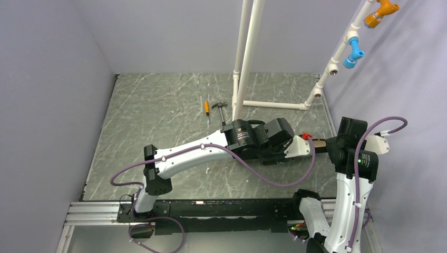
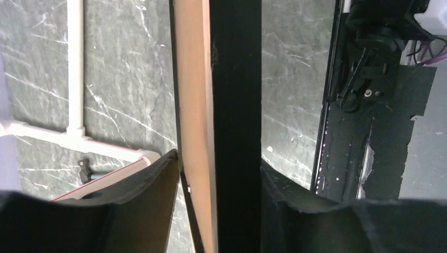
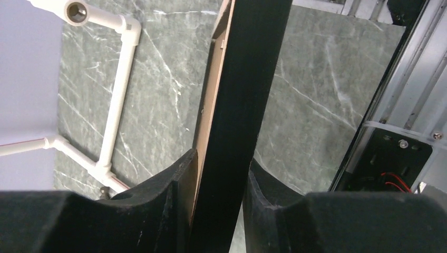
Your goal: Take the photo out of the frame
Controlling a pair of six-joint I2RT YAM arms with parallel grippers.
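The black frame [image 2: 236, 105] stands on edge between both grippers, held above the table. The photo [image 2: 194, 95] sits in it and shows only its plain brown back; the picture side is hidden. My left gripper [image 2: 219, 174] straddles the frame's edge and is open: one finger [image 2: 147, 200] stands slightly off the brown back, the other lies beside the black border. My right gripper [image 3: 220, 168] is shut on the frame [image 3: 248, 79], one pad on the photo's brown back [image 3: 208, 105], the other on the black side. From above, both grippers [image 1: 303, 145] [image 1: 331, 145] meet at the table's right.
A white pipe rack [image 1: 248, 52] stands at the back, with blue [image 1: 354, 52] and orange [image 1: 382, 11] fittings on its right branch. A hammer [image 1: 220, 108] and an orange-handled screwdriver [image 1: 206, 108] lie near its foot. A metal rail [image 1: 95, 213] runs along the near edge.
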